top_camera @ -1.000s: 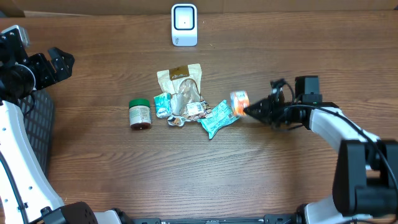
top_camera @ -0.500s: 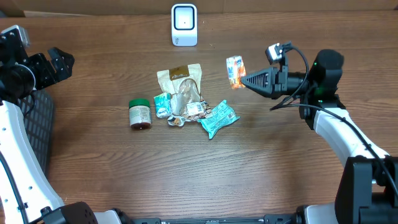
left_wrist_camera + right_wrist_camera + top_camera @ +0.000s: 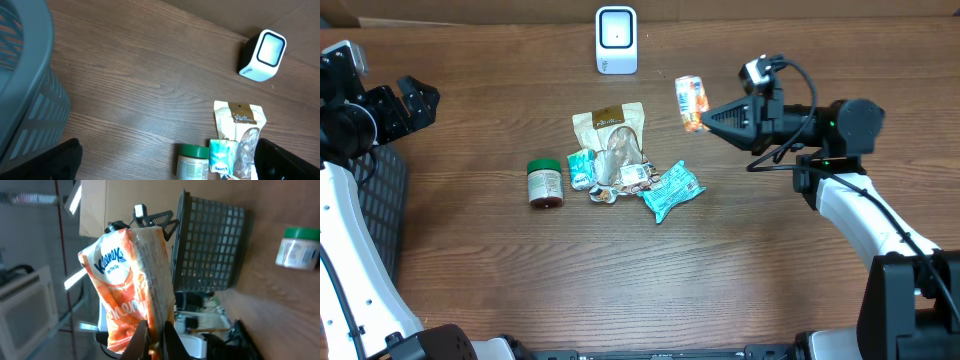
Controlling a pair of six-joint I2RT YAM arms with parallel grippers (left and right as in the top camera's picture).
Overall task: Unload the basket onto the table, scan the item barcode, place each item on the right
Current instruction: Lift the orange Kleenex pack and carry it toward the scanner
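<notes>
Above the right-centre of the wooden table, the right gripper is pinching a soft plastic Kleenex tissue pack by its lower seam, jaws pressed tight on the film. The pack is hanging clear of the wood, off to the right of the white scanner and well apart from it. From the right wrist, the pack is showing glossy orange-and-white wrap, creased and slightly puffed, with its thin crimped edge running down into the gripper.

At the far edge the scanner is sitting as a rounded white block with a dark-framed pale window. A loose pile is lying at the centre: a tan paper-look pouch with a clear crinkled panel, a teal foil wrapper, some small packets, and just left of them a squat jar with a green lid on its side.

A dark plastic grid basket is standing at the left edge, beside the left gripper, whose black fingers are spreading wide and holding nothing. Bare wood grain is stretching across the whole near half of the table and between the pile and the right arm.
</notes>
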